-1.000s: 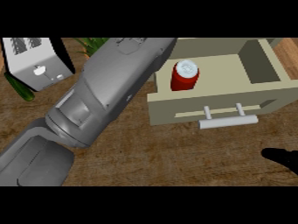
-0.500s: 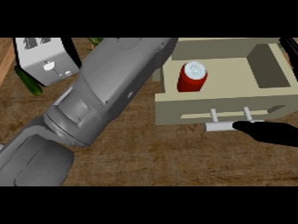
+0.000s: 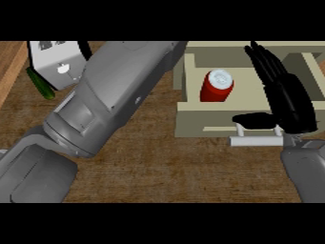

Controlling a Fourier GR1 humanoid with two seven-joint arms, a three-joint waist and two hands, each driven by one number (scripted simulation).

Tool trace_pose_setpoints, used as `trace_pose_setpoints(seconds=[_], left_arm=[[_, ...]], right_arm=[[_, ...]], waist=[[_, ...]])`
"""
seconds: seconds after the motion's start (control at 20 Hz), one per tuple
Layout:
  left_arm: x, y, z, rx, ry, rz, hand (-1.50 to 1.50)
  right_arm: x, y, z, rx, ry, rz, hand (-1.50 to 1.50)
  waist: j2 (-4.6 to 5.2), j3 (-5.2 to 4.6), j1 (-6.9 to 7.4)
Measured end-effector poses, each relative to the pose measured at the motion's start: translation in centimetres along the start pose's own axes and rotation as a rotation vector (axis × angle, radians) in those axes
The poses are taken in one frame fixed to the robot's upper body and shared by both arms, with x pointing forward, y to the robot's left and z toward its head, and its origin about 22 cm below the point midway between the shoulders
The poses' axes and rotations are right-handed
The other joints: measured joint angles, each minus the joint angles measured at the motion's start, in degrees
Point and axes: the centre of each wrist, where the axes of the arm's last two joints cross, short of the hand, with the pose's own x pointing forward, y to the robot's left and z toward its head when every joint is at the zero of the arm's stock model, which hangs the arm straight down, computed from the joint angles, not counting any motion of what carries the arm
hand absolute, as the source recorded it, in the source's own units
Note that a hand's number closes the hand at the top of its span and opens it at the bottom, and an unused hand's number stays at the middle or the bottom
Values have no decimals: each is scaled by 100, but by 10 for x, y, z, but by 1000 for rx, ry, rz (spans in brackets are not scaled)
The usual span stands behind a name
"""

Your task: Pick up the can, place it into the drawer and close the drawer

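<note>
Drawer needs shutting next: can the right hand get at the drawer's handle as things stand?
Probably yes. The right hand lies open over the open drawer, thumb beside the handle, nothing between them. The red can stands inside, clear of it.

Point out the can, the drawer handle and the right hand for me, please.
can (image 3: 216, 86), head view, on its red side, standing in the open drawer.
drawer handle (image 3: 255, 141), head view, on the pale bar.
right hand (image 3: 284, 93), head view, on the back of the hand, fingers straight.
</note>
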Motion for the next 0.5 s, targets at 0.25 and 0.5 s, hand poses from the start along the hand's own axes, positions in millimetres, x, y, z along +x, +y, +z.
trace_pose_setpoints(seconds=[0.25,0.5], left_arm=[[2,12,-5,1,10,12,-150],[3,27,-10,17,10,9,-150]], right_arm=[[-5,34,-21,10,-7,76,-150],[-13,62,-42,-8,11,131,-150]], waist=[[-32,-3,90],[-58,-4,189]])
